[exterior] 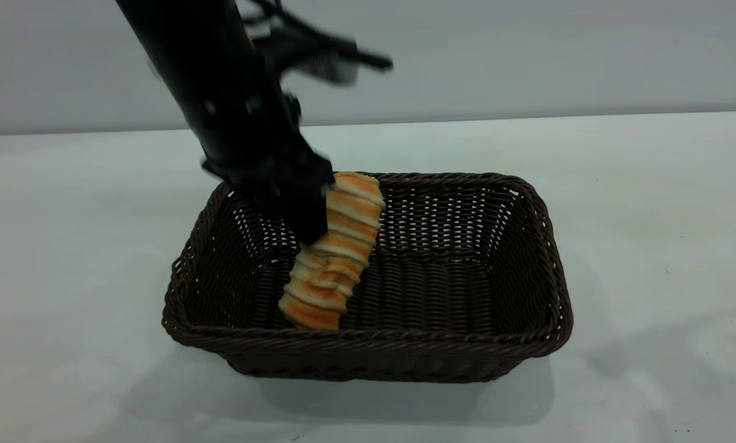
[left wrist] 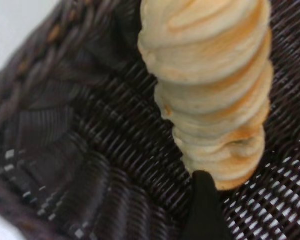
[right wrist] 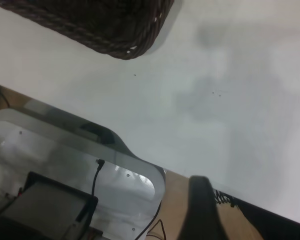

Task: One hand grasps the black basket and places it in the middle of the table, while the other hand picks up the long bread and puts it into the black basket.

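Observation:
The black basket [exterior: 528, 258] stands on the table [exterior: 651, 203], mid-table. The long bread [exterior: 337, 252] stands tilted inside the basket's left half, with its lower end on the woven floor and its upper end at rim height. My left gripper [exterior: 311, 223] reaches down into the basket from the upper left and opens at the bread's upper part. In the left wrist view the bread [left wrist: 215, 95] lies over the basket weave [left wrist: 90, 150], with one black finger [left wrist: 204, 205] at its end. The right gripper is out of the exterior view; one of its fingers [right wrist: 204, 205] shows over the table edge.
The right wrist view shows a basket corner [right wrist: 125, 40], bare tabletop [right wrist: 215, 100], and past the table's edge a grey base plate [right wrist: 65, 155] with a cable and wooden boards.

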Controlling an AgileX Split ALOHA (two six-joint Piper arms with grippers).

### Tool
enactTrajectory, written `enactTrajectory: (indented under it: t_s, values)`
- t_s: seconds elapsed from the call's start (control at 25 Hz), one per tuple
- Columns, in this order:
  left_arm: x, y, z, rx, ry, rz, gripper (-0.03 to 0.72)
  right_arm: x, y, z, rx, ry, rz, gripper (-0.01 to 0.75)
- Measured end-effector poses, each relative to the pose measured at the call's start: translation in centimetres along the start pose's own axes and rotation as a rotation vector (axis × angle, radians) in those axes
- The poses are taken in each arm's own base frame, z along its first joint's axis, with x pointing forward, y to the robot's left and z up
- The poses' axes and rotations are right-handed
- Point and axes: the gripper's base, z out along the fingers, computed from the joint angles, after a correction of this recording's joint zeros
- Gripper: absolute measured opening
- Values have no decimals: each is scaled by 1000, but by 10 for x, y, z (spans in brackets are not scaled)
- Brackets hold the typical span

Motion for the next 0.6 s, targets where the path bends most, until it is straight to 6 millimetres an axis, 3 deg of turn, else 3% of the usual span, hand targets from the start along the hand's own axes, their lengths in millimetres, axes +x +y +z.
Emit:
enactTrajectory:
  t_s: [0.24, 0.44, 0.6]
  values:
    - [4, 9, -97, -208, -145, -69, 569, 2, -2, -3, 32, -5, 11, 577]
    - [42, 39, -168, -484, -123, -290, 565, 14, -2, -15, 65, -42, 15, 577]
    - [73, 40, -206, -554, -49, -389, 565, 37, 1, -21, 78, -62, 14, 577]
